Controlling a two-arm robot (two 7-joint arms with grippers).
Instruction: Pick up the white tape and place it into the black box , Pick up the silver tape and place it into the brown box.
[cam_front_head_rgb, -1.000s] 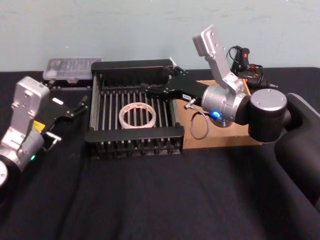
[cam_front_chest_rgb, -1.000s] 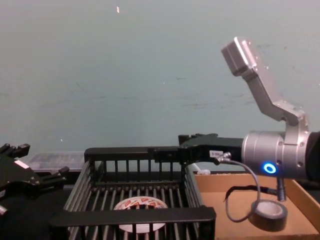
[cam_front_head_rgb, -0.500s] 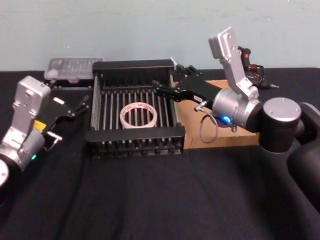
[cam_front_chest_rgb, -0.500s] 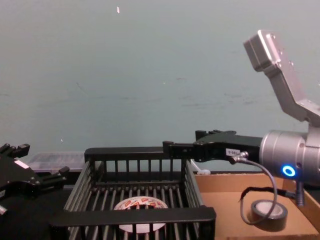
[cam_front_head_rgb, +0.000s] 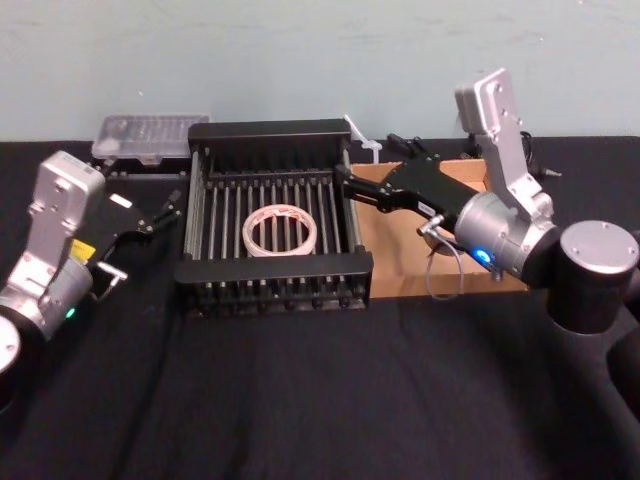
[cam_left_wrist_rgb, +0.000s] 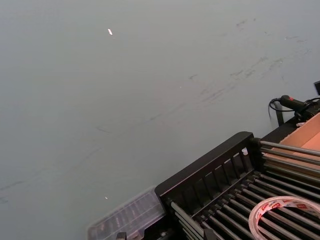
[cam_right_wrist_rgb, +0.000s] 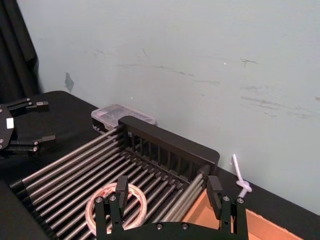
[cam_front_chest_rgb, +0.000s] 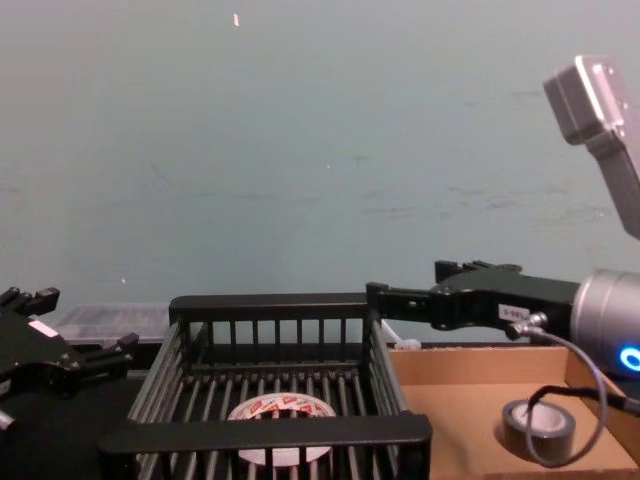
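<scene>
1. Right hand (cam_front_head_rgb: 352, 180) sits raised over the seam between the black slatted plastic crate (cam_front_head_rgb: 270, 269) and the shallow tan cardboard tray (cam_front_head_rgb: 400, 250); fingers spread, gripping nothing.
2. Wide thin white tape ring with red print (cam_front_head_rgb: 279, 231) lies flat on the crate's barred floor, below the right hand and off toward the robot's left, well apart from the fingers (cam_right_wrist_rgb: 121, 187).
3. Small thick grey-silver tape roll (cam_front_chest_rgb: 537, 430) lies flat on the tray floor, below and behind the right hand, near its wrist.
4. Left hand (cam_front_head_rgb: 160, 212) idles just outside the crate's left wall over the black table (cam_front_head_rgb: 300, 400); fingers spread, empty.
5. Clear plastic case (cam_front_head_rgb: 150, 136) lies beyond the left hand, at the crate's far left corner.
</scene>
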